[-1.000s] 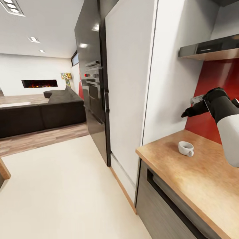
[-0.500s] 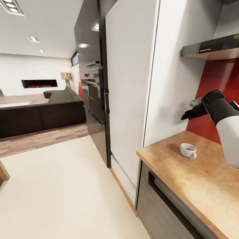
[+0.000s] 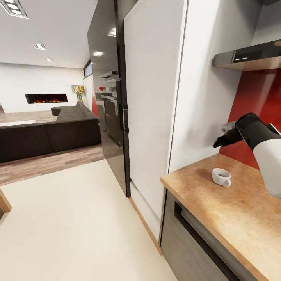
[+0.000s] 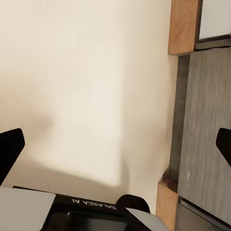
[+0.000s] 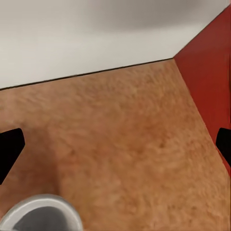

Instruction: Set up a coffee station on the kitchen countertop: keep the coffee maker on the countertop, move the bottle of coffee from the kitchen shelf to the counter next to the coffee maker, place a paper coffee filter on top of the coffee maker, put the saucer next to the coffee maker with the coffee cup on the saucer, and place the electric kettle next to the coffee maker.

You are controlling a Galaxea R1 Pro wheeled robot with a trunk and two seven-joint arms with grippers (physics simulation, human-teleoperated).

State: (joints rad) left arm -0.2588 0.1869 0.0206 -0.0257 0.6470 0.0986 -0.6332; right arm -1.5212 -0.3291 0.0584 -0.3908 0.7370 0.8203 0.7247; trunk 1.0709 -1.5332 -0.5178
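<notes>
— Where is the coffee cup [image 3: 221, 176] right now?

— It stands upright on the light-wood worktop [image 3: 234, 210], near the corner where the white wall panel [image 3: 203, 97] meets the red backsplash [image 3: 255, 97]. From my right wrist camera I see only part of its grey-white rim [image 5: 41, 214].

— And your right pincer [image 3: 217, 143]?

— It hangs in the air above the worktop, higher than the cup and apart from it, pointing toward the white panel. My wrist camera shows its two dark fingertips [image 5: 9, 149] spread wide with bare wood between them, so it is fully open and has hold of nothing.

— Your left pincer [image 4: 115, 147]?

— Its fingertips are also spread far apart, nothing between them. Below it lies the cream floor [image 4: 86, 86], beside grey cabinet fronts [image 4: 204, 120].

— Anything else ahead?

— A black oven tower [image 3: 107, 101] and a dark sofa [image 3: 47, 134] beyond.
</notes>
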